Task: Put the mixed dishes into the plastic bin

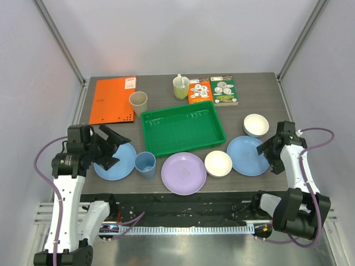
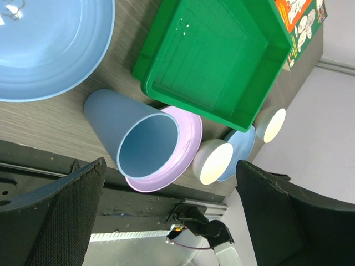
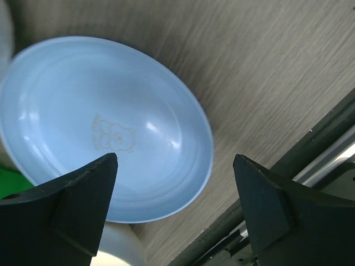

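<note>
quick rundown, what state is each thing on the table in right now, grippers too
green bin, upright, empty
left light blue plate, flat, empty
right light blue plate, flat, empty
lilac plate, flat, empty
blue cup, upright, empty
beige cup, upright
near cream bowl, upright, empty
far cream bowl, upright, empty
yellow-green mug, upright, spoon inside
orange folder, closed, flat
left gripper, open, holding nothing
right gripper, open, holding nothing

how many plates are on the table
3: the left light blue plate at front left, the lilac plate at front centre, the right light blue plate at front right. None seems hidden.
</note>
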`<action>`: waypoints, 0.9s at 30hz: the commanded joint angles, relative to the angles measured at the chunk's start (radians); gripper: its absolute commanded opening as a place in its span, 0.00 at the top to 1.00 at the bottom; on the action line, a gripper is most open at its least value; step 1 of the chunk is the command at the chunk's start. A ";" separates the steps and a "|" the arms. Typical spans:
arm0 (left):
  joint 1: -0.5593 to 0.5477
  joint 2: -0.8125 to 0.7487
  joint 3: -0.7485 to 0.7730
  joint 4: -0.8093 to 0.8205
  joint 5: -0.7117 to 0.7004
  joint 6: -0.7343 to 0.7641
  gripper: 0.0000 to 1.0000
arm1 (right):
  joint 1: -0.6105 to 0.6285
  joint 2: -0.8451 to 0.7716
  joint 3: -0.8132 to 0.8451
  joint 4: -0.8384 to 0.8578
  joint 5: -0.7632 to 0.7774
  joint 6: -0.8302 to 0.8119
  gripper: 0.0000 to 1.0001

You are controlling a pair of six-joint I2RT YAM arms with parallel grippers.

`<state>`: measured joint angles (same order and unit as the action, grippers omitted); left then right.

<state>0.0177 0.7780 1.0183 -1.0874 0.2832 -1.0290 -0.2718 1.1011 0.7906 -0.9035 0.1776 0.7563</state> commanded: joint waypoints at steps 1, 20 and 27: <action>-0.009 -0.025 -0.023 0.030 0.031 0.018 0.02 | -0.014 -0.003 -0.054 0.015 0.003 -0.034 0.12; -0.010 -0.077 -0.043 0.026 -0.012 0.032 0.02 | -0.044 0.088 -0.122 0.037 -0.014 0.011 0.25; -0.009 -0.079 -0.018 -0.008 -0.050 0.049 0.02 | -0.044 0.101 -0.105 0.015 0.003 0.037 0.45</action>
<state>0.0132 0.7082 0.9676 -1.0893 0.2550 -1.0092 -0.3107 1.2022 0.6674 -0.8738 0.1410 0.7654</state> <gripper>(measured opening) 0.980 0.591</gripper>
